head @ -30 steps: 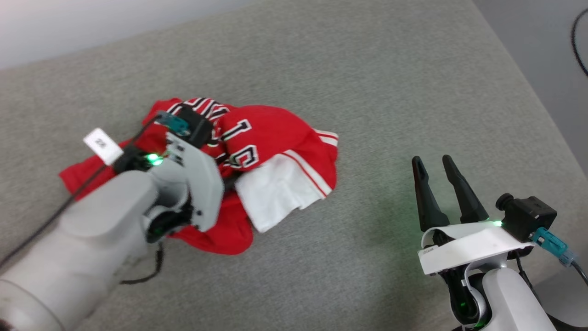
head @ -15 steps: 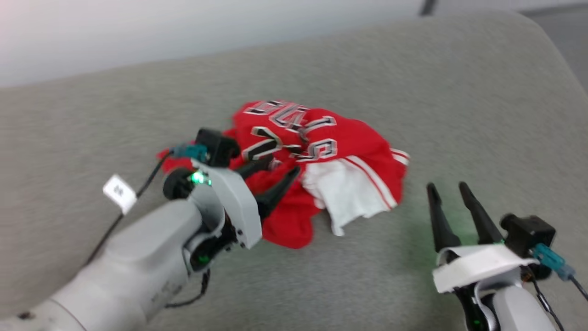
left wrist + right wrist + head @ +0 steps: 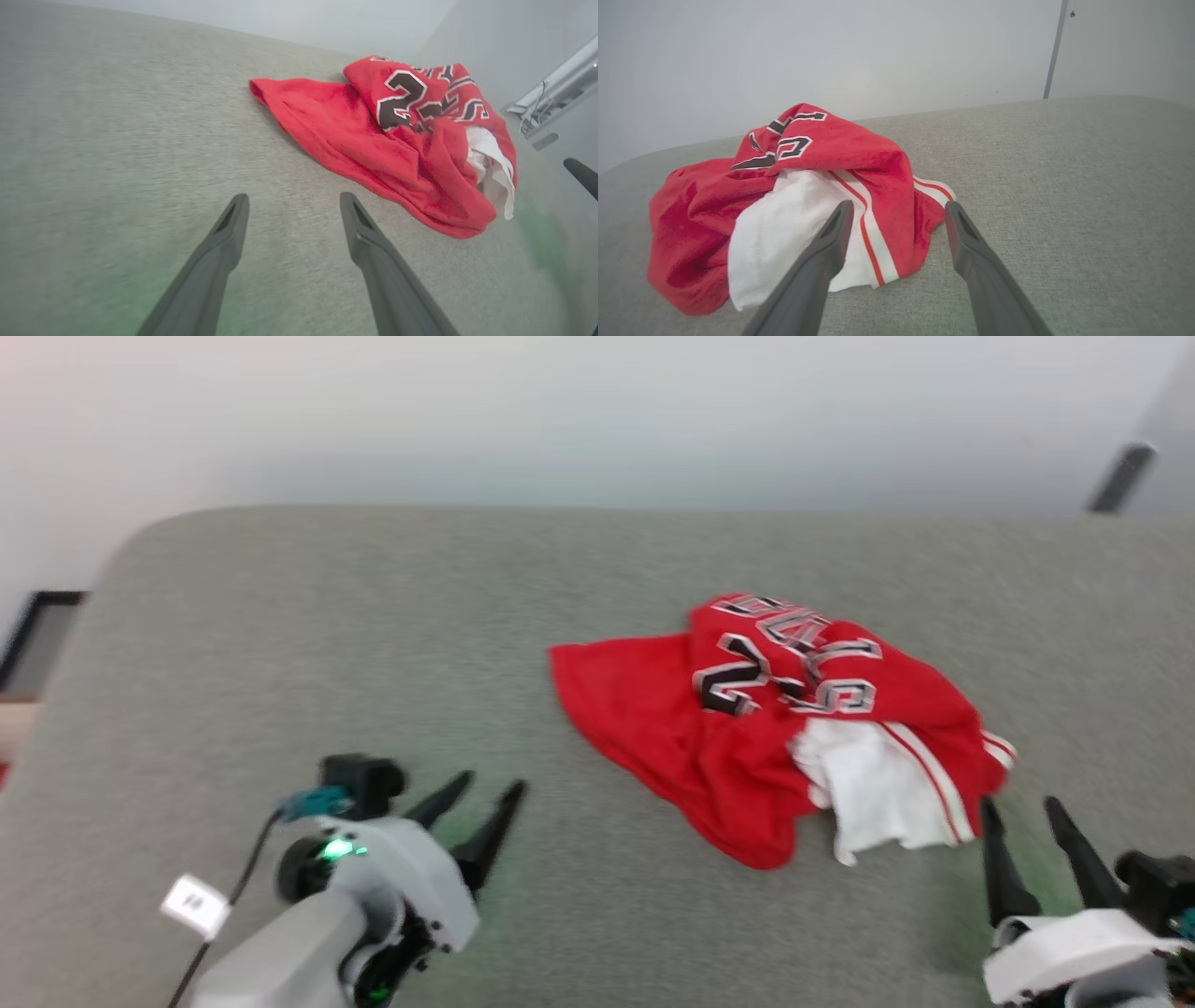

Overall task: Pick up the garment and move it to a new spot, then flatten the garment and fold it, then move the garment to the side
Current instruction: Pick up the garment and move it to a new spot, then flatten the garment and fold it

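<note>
The garment (image 3: 775, 728) lies crumpled on the grey padded surface (image 3: 327, 644), red with black white-outlined print on top and a white sleeve at its near right. In the left wrist view the garment (image 3: 397, 140) sits ahead and to the right. My left gripper (image 3: 490, 787) is open and empty, well to the left of the cloth and off it; its fingers (image 3: 224, 242) frame bare surface. My right gripper (image 3: 1022, 803) is open, just below the white sleeve. In the right wrist view the garment (image 3: 794, 200) lies close before that open gripper (image 3: 896, 207).
A pale wall (image 3: 597, 420) rises behind the padded surface, whose rounded far left corner (image 3: 140, 537) is near a dark frame (image 3: 33, 625). A grey bar (image 3: 1116, 476) stands at the far right. Bare grey surface surrounds the cloth.
My left gripper opened, let go of the garment and drew back to the left. The head camera has swung, so the whole picture shifted and the garment now sits further right.
</note>
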You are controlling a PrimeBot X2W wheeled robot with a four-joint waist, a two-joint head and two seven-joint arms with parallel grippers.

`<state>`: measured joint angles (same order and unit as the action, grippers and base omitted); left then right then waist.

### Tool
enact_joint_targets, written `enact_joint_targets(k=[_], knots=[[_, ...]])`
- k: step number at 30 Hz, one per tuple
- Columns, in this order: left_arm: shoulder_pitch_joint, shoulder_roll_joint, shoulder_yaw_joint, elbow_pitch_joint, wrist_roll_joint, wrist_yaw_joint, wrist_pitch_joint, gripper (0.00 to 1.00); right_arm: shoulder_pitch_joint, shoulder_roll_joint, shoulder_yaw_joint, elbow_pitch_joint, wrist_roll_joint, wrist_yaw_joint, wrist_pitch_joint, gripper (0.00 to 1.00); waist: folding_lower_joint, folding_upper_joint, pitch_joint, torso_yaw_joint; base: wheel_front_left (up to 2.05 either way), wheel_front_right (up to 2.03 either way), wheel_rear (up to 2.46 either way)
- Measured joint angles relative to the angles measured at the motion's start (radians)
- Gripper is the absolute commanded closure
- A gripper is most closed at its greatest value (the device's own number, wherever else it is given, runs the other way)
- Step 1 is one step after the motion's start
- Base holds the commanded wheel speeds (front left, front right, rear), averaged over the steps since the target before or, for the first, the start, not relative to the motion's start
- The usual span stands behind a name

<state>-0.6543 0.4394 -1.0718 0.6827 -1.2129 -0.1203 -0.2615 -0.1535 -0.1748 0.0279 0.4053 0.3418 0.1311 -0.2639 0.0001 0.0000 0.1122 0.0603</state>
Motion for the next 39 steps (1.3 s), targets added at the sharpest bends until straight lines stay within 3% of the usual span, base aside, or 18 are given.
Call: enact_joint_targets(k=[5,10,15,21,30,39], knots=[[0.123,0.004,0.194,-0.010,0.099,0.000,-0.003,0.00,0.043,-0.014,-0.042,-0.012,0.004,0.000,0.000,0.00,0.0000,0.0001,-0.041,0.078,0.00,0.00,0.00],[0.270,0.016,0.418,-0.077,0.225,0.000,-0.003,0.00,0.074,-0.019,-0.056,-0.021,0.006,0.000,0.000,0.00,0.0000,0.0000,-0.094,0.113,0.00,0.00,0.00],[0.417,0.015,0.628,-0.182,0.372,0.011,-0.003,0.00,0.082,-0.024,-0.053,-0.027,0.006,0.000,0.000,0.00,0.0000,0.0000,-0.127,0.106,0.00,0.00,0.00],[0.579,-0.037,0.850,-0.331,0.569,0.032,-0.003,0.00,0.079,-0.042,-0.045,-0.040,0.011,0.000,0.000,0.00,0.0000,0.0000,-0.139,0.063,0.00,0.00,0.00],[0.682,-0.126,0.988,-0.481,0.763,0.007,-0.003,0.00,0.062,-0.054,-0.034,-0.065,0.018,0.000,0.000,0.00,0.0000,0.0000,-0.169,0.033,0.00,0.00,0.00],[0.727,-0.173,1.025,-0.490,0.862,-0.004,-0.003,0.00,0.083,-0.046,-0.035,-0.081,0.011,0.000,0.000,0.00,-0.0001,0.0000,-0.169,0.042,0.00,0.00,0.00]])
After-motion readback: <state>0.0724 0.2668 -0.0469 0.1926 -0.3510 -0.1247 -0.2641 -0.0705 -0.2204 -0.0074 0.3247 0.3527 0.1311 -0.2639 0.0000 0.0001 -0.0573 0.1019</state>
